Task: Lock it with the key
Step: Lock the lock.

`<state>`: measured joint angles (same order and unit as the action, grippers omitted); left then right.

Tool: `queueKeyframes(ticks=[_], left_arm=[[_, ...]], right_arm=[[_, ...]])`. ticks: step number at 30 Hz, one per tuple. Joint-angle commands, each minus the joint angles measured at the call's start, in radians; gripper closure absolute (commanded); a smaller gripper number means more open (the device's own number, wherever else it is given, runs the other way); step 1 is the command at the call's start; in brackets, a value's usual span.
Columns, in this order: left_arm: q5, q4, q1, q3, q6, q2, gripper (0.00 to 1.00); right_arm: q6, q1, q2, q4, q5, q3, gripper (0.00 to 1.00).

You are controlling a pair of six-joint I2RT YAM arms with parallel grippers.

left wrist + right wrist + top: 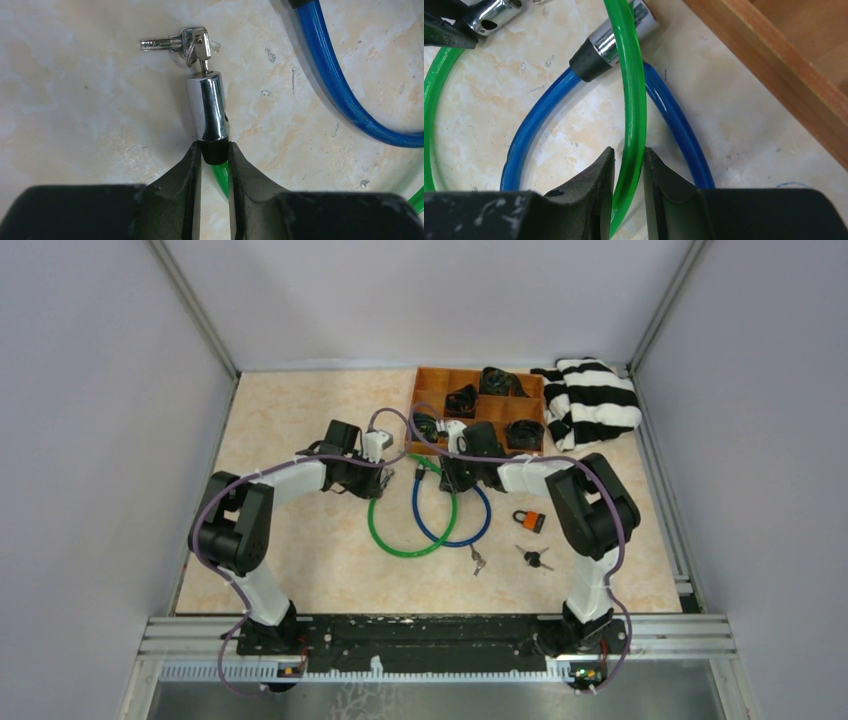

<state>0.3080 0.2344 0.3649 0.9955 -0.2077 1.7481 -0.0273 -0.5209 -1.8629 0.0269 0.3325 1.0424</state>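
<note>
A green cable lock (400, 530) lies looped on the table, crossing a blue cable lock (455, 525). My left gripper (215, 149) is shut on the black collar at the base of the green lock's chrome cylinder (210, 107). A key (202, 55) sticks in the cylinder's far end, with a second key (160, 45) on its ring. My right gripper (628, 152) is part open around the green cable (630, 100) where it crosses over the blue cable (674, 120). The blue lock's chrome end (619, 40) lies just beyond. In the top view both grippers (390, 472) (447, 483) are mid-table.
A wooden compartment tray (432, 380) with black items stands at the back, its edge close to my right gripper (774, 65). A striped cloth (590, 400) lies right of it. An orange padlock (530, 521) and two loose key sets (477, 560) (535, 558) lie nearer.
</note>
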Motion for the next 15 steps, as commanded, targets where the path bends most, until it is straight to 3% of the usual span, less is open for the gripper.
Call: queueKeyframes(ticks=[1, 6, 13, 15], left_arm=[[0.016, 0.056, 0.009, -0.034, -0.019, 0.006, 1.00], [0.019, 0.057, 0.008, -0.033, -0.017, 0.007, 1.00], [0.010, 0.052, 0.008, -0.032, -0.014, 0.004, 1.00], [-0.001, 0.045, 0.008, -0.032, -0.013, 0.000, 1.00]], right_arm=[[0.026, -0.013, -0.039, 0.024, -0.019, 0.074, 0.73], [0.024, -0.017, -0.063, 0.015, -0.020, 0.107, 0.75], [0.035, -0.016, -0.031, 0.003, -0.003, 0.120, 1.00], [0.041, -0.016, -0.012, -0.001, 0.031, 0.124, 1.00]])
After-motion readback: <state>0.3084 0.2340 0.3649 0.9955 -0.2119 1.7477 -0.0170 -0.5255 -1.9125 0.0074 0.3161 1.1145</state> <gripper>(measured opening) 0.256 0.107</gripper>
